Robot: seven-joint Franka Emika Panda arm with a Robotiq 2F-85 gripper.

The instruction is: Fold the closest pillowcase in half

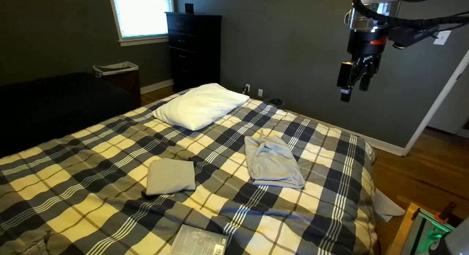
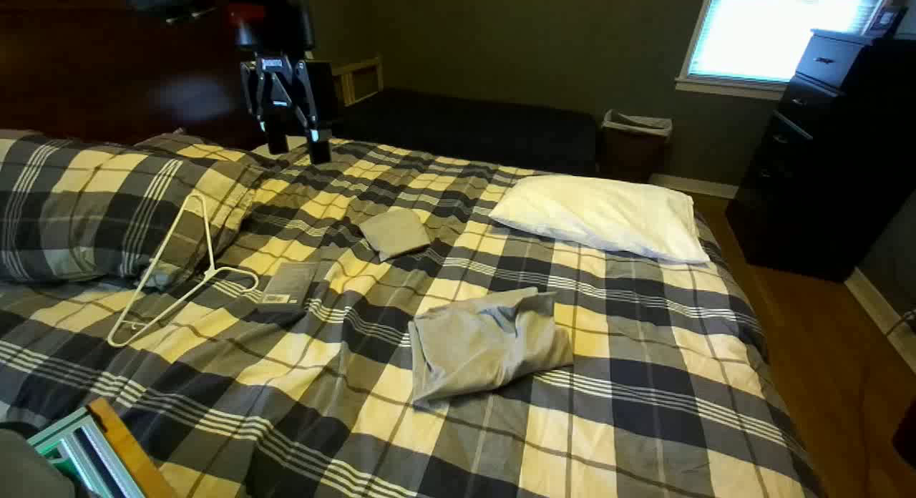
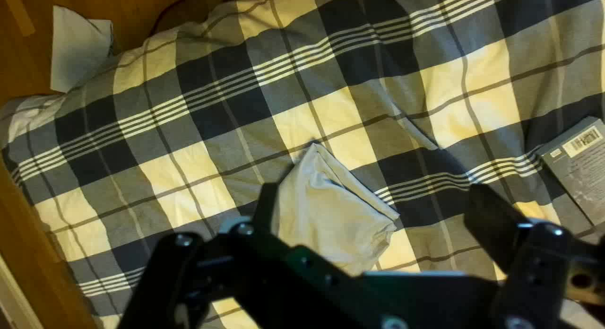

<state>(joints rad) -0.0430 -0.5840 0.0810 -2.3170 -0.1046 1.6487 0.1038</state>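
The pillowcase (image 1: 273, 163) is a light grey, rumpled cloth on the plaid bed, with a raised fold at one end. It also shows in an exterior view (image 2: 486, 344), creased and partly doubled over. In the wrist view the pillowcase (image 3: 340, 220) lies below the jaws, partly hidden by a finger and the gripper body. My gripper (image 1: 354, 91) is open and empty, high above the bed and apart from the cloth. It hangs fingers-down in an exterior view (image 2: 299, 147). Its fingers stand wide apart in the wrist view (image 3: 373, 200).
A grey folded square (image 1: 171, 177) and a plump white pillow (image 1: 201, 106) lie on the bed. A flat grey package with a barcode (image 2: 288, 283) lies near a white hanger (image 2: 209, 272) and a plaid pillow (image 2: 93, 219). A pale cloth (image 3: 78, 47) is on the floor.
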